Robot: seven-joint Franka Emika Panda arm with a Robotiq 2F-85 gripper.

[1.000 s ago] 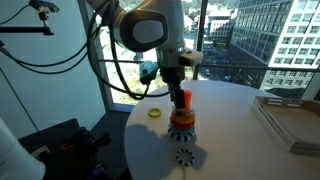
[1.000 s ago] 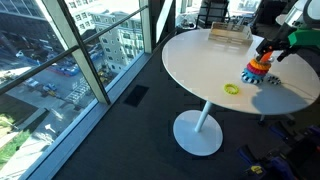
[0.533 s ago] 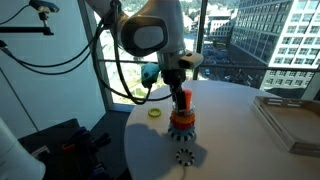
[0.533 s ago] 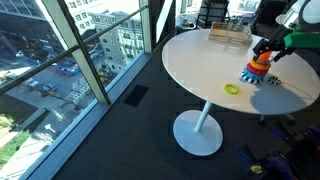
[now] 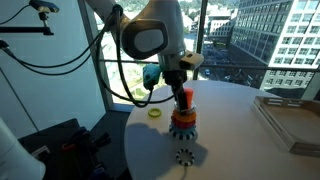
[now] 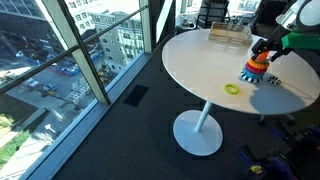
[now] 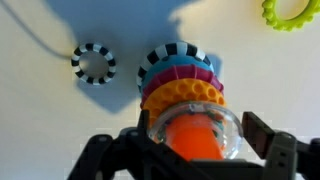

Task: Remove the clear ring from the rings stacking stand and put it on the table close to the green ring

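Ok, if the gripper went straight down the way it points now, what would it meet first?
Probably the clear ring, seated at the top of the rings stacking stand. The wrist view shows it directly between the fingers of the gripper. How much gap remains is unclear.

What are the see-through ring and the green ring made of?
The clear ring looks like glossy see-through plastic, maybe glass: the orange peg shows through it and its rim shines. The green ring looks like solid, duller plastic: even yellow-green colour, a bumpy edge, and nothing shows through it.
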